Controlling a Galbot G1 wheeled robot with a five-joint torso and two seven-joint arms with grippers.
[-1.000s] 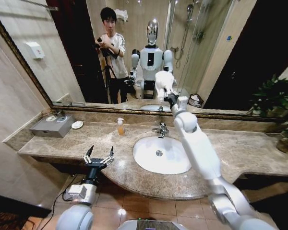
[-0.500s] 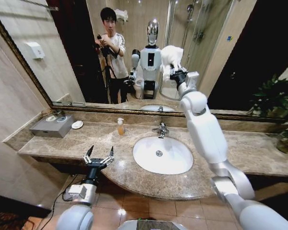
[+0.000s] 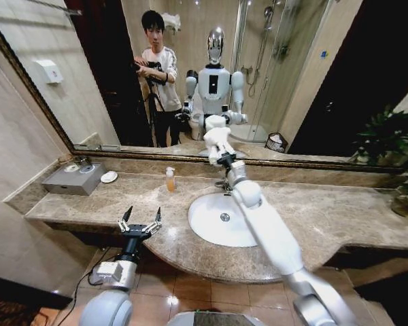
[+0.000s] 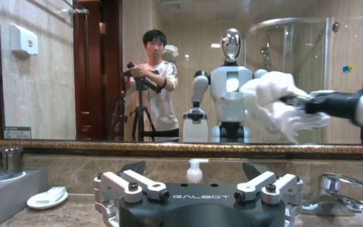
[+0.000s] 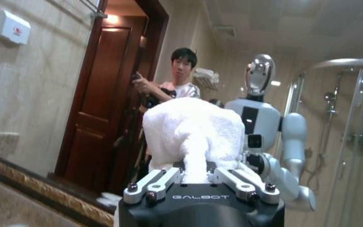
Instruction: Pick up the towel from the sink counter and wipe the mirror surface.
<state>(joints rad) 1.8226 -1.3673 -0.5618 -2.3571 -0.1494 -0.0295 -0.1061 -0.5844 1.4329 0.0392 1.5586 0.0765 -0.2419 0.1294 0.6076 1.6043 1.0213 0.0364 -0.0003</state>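
Lower now, right gripper point(image 3: 221, 157) fingers clamp the fluffy white towel point(image 3: 214, 134) against the mirror point(image 3: 313, 75).

Your right gripper point(image 5: 194, 182) has its fingers point(image 5: 153, 182) closed on the towel point(image 5: 193, 132), which bunches up white above the black wrist housing. Just beyond the cloth is the mirror point(image 5: 55, 94), its dark bronze frame point(image 5: 36, 184) slanting below, with a brown door reflected in it.

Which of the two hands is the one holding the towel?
The right hand, raised against the mirror with the white towel bunched in its grip. The left hand hovers open and empty over the sink counter's front edge.
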